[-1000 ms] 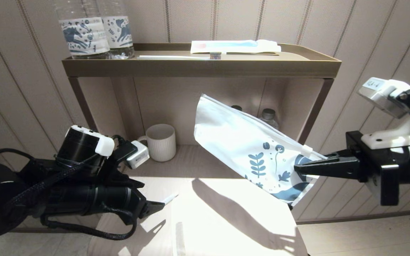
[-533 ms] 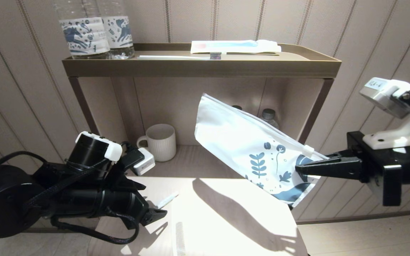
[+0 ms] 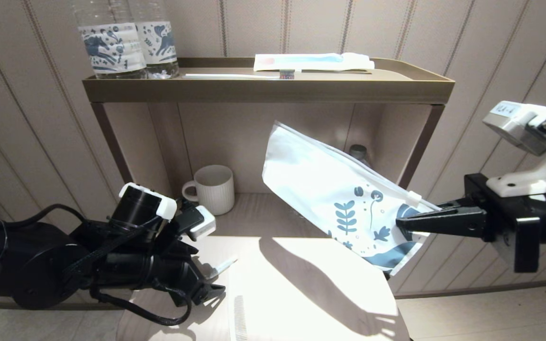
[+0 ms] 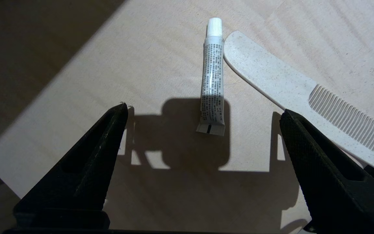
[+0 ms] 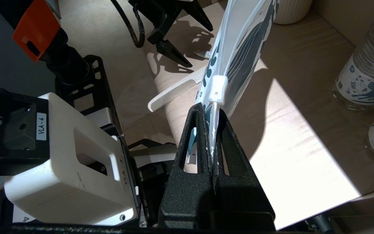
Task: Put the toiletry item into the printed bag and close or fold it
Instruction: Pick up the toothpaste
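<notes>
My right gripper (image 3: 403, 222) is shut on the printed bag (image 3: 330, 199) and holds it in the air in front of the shelf; its white slider (image 5: 218, 91) sits just past the fingertips. A small white tube with grey print (image 4: 212, 78) lies on the pale table, its crimped end toward my left gripper (image 4: 203, 110). That gripper stands open low over the table's left edge (image 3: 211, 284), with the tube just beyond its fingertips. A speckled white comb (image 4: 291, 91) lies beside the tube.
A brown shelf unit (image 3: 268, 90) stands behind the table, with two water bottles (image 3: 126, 38), a toothbrush and a white-and-blue packet (image 3: 313, 61) on top. A ribbed white mug (image 3: 213, 189) and more bottles (image 5: 365, 71) sit on its lower level.
My left arm has moved forward and to the right, down toward the tube on the table. The right gripper still holds the bag in the same place.
</notes>
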Controlling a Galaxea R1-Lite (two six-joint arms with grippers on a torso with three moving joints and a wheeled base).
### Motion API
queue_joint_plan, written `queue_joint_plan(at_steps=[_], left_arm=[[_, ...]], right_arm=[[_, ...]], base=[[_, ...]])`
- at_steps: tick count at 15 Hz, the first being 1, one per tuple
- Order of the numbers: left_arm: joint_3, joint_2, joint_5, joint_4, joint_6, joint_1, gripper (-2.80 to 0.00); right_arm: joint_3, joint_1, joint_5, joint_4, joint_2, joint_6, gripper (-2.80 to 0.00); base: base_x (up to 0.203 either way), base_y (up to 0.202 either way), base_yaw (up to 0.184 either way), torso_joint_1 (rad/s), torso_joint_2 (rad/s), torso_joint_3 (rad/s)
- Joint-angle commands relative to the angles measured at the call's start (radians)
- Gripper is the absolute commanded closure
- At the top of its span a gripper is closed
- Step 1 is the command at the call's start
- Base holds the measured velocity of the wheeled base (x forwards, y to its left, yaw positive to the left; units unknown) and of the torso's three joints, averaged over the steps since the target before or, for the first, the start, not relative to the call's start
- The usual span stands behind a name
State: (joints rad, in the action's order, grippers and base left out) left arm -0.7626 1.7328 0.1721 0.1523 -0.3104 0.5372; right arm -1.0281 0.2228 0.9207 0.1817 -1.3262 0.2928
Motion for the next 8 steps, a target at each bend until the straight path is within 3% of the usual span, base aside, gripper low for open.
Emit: queue_joint_plan(at_steps=[1, 8], left_arm=[[0.000, 0.017, -0.001, 0.001, -0.016, -0.004, -2.80], [-0.012, 0.078, -0.025, 0.091, -0.018, -0.006, -2.80]], right_arm=[[0.001, 0.000, 0.007, 0.001, -0.001, 0.002, 0.00], [0.000, 0.000, 0.010, 0.001, -0.002, 0.002, 0.00]], base=[[0.000, 0.000, 0.000, 0.000, 0.00, 0.000], [0.000, 0.000, 0.000, 0.000, 0.00, 0.000]])
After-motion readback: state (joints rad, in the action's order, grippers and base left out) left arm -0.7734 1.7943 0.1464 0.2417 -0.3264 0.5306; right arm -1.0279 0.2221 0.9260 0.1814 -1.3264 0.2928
